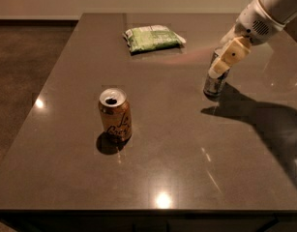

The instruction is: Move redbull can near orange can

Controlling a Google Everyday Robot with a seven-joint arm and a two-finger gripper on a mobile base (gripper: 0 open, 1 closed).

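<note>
One gripper [219, 67], cream-coloured, reaches in from the upper right and sits at the top of the redbull can [215, 86]. Its pale end lies across the can's upper part on the side facing the camera. Whether it is clamped on the can or only set against it cannot be told from this view.

The redbull can stands upright on the table [186, 153], in the right part of the far half. Only its lower silver body shows clearly below the gripper. Behind the gripper, the white arm [266, 13] runs up and out of the top right corner, with a small grille on its housing. A broad dark shadow [264, 122] spreads over the tabletop from the foot of the redbull can toward the right edge.

The orange can [115, 114] stands upright well apart from the redbull can, to the left and nearer the camera. Its silver top has a dark opening, and dark cursive lettering runs down its gold side. A small shadow pools at its base on the left.

A green packet [153, 36] lies flat near the far edge of the table, well apart from both cans and between them from left to right. The tabletop is dark grey-brown and glossy, with a few bright glints of light. To the left of the table is a dark floor [22, 57].
</note>
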